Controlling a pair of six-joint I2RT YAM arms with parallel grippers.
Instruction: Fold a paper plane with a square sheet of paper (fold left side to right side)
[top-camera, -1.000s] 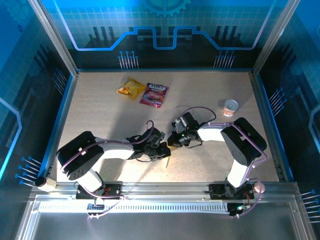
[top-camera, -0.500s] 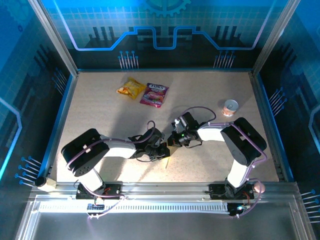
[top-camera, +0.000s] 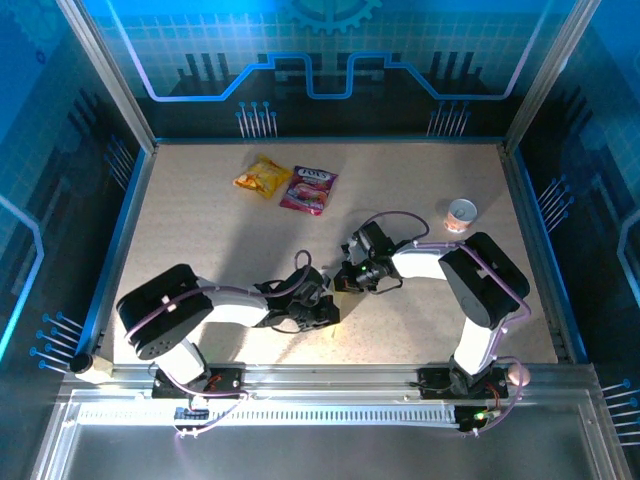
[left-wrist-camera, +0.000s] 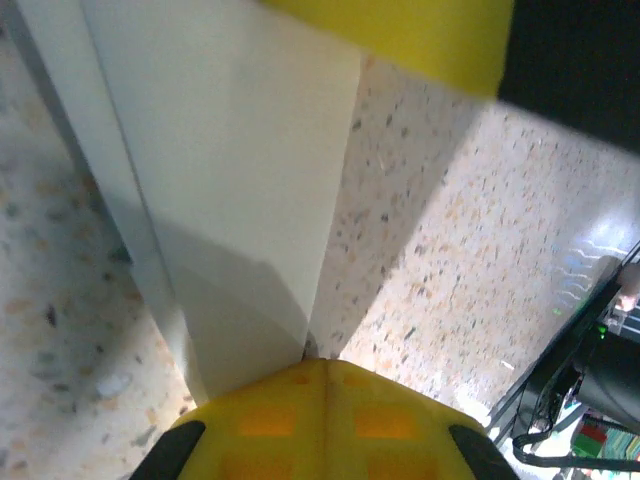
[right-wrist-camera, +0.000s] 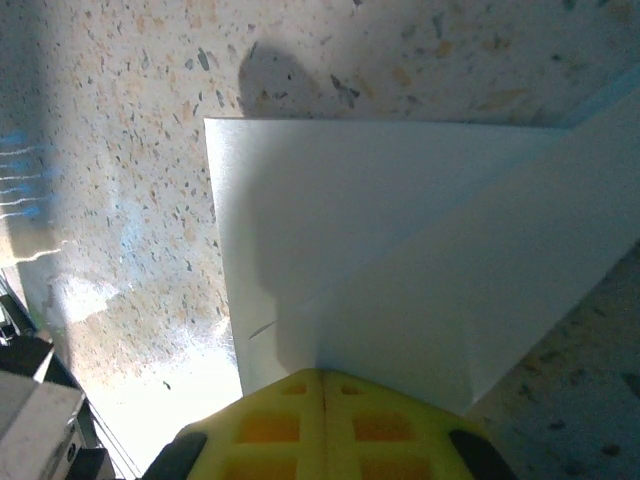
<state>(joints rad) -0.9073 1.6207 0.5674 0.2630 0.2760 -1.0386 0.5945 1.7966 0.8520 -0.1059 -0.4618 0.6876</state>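
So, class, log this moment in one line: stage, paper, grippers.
stage: mid-fold | paper: folded, lying on table | left gripper: shut, tip at paper | right gripper: shut, tip at paper

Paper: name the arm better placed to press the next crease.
Left, probably. The shut left claw sits at the near end of a long edge of the paper that runs straight ahead of it. The shut right claw rests on overlapping layers, suited to pinning.
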